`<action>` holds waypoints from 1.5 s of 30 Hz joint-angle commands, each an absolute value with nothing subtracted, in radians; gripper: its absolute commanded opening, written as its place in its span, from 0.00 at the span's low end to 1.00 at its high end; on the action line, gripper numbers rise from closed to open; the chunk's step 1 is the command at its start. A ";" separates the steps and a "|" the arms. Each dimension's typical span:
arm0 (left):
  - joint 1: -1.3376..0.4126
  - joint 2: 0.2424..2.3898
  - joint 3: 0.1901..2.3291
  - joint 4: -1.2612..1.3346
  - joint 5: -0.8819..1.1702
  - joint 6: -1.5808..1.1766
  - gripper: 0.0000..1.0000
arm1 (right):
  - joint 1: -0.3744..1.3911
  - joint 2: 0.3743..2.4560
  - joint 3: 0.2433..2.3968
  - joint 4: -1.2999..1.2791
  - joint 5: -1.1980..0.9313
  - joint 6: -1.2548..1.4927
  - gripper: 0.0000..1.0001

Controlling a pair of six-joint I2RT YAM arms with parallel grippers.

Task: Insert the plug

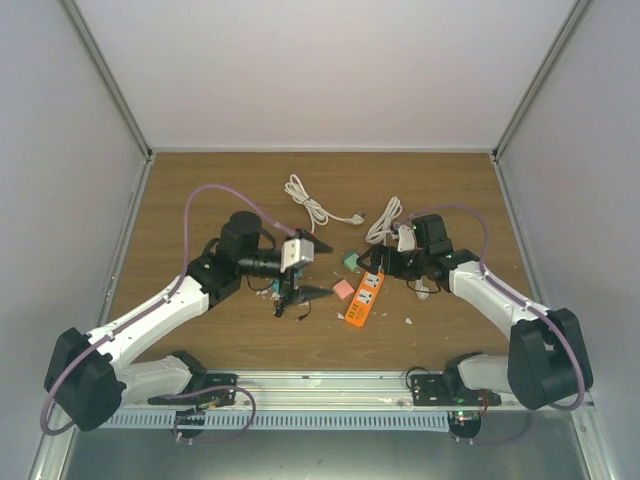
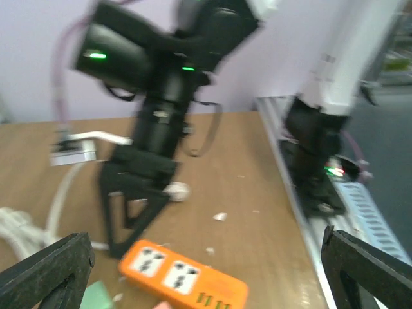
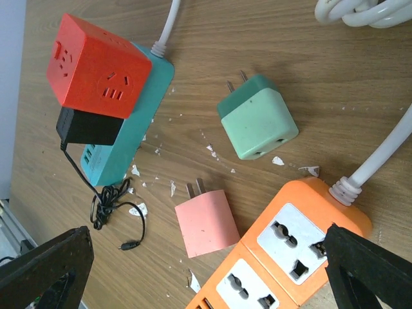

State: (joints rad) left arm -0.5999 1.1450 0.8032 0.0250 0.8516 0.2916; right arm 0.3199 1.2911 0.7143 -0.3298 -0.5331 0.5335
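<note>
Counting plugs (image 3: 257, 119) (image 3: 207, 222) — two, maybe | one orange strip (image 3: 302, 248) | left gripper (image 2: 206, 277), right gripper (image 3: 206, 267) wide

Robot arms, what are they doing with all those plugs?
They are getting ready to push a plug into a socket. Nothing is held yet: the left arm and the right arm both have their jaws wide open. The right arm hangs close above the orange power strip. The pink plug and the green plug lie loose on the table near the strip. The left arm points at the same spot from the other side.
</note>
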 commanded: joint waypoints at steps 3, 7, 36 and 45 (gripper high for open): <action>-0.696 1.100 0.797 -0.106 0.978 0.496 0.99 | 0.334 1.241 0.709 -0.355 -0.464 0.525 1.00; -0.696 1.112 0.798 -0.073 0.955 0.420 0.99 | 0.342 1.189 0.701 -0.385 -0.332 0.529 0.99; -0.392 1.113 0.655 0.350 0.383 -0.090 0.99 | 0.252 1.207 0.698 -0.540 0.022 0.695 0.93; -0.325 1.097 0.603 0.412 0.389 -0.113 0.99 | 0.203 1.303 0.712 -0.424 0.023 0.712 0.90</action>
